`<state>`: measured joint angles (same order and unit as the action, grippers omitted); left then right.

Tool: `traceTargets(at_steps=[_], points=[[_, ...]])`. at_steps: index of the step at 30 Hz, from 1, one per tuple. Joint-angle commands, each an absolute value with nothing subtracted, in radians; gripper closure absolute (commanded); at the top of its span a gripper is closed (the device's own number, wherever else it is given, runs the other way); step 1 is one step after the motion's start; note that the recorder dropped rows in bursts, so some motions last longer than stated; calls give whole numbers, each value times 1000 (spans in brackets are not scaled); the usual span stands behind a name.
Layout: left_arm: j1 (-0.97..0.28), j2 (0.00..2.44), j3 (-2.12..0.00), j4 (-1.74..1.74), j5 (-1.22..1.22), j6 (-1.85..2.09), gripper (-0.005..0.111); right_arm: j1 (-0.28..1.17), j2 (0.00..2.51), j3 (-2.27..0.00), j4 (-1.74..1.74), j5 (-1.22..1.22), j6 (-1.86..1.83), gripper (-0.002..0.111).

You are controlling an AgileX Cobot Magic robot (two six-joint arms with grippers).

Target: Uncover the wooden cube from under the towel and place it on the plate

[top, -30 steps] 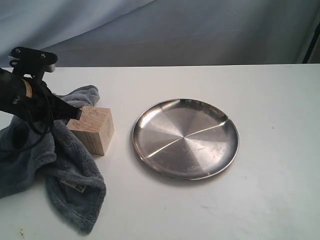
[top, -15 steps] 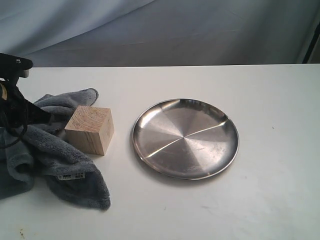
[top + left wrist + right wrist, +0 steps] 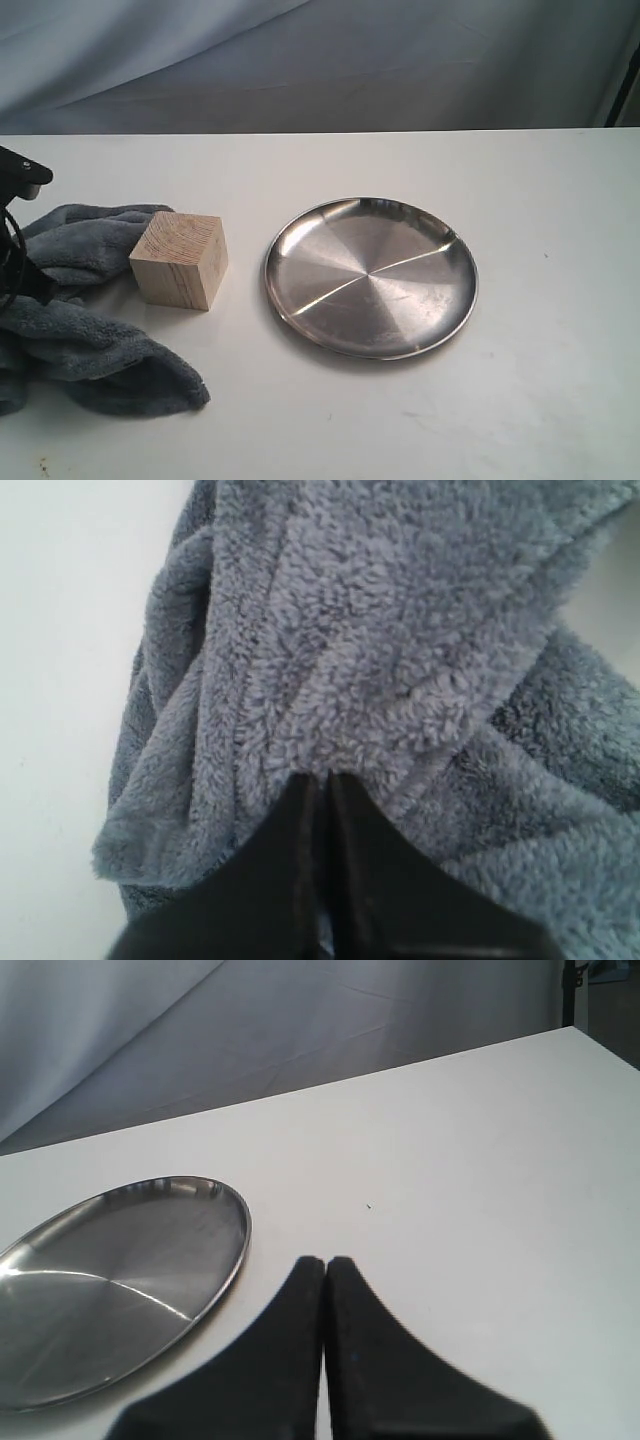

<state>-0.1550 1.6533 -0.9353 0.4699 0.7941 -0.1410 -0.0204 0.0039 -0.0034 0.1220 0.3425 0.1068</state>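
Note:
The wooden cube [image 3: 180, 258] stands uncovered on the white table, just left of the plate [image 3: 370, 275] and apart from it. The blue-grey towel [image 3: 90, 340] lies bunched at the far left, its edge touching the cube's left side. In the left wrist view my left gripper [image 3: 322, 777] is shut, pinching a fold of the towel [image 3: 380, 650]. Only a bit of that arm [image 3: 18, 175] shows at the left edge of the exterior view. My right gripper [image 3: 324, 1260] is shut on nothing, over bare table beside the plate [image 3: 110, 1280]; the exterior view does not show it.
The white table [image 3: 520, 400] stretches to the right of and in front of the plate. A grey-blue backdrop cloth [image 3: 350, 60] hangs behind the table's far edge. A dark stand [image 3: 628, 90] shows at the far right.
My left gripper has pulled the towel further left and off the cube, and the arm has drawn almost out of the exterior view. The cube and plate have not moved.

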Motion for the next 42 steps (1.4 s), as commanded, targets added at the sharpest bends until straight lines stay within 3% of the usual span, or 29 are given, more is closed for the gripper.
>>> traceTargets(at_steps=[1,4,13,16,26,34,42], points=[[-149,1666,-936,435,743,-138,102,-24,0,0,109,340,106,108],[-149,1666,-936,409,727,-121,90,-24,0,0,109,340,106,108],[-149,1666,-936,409,771,-121,39,-24,0,0,109,340,106,108],[-149,1663,-936,409,767,-121,30,-24,0,0,109,340,106,108],[-149,1471,-936,322,728,-130,26,-24,0,0,109,340,106,108],[-156,1433,-938,-62,576,-13,26,-24,0,0,109,340,106,108],[-319,1433,-938,-41,428,27,26,-24,0,0,109,340,106,108]])
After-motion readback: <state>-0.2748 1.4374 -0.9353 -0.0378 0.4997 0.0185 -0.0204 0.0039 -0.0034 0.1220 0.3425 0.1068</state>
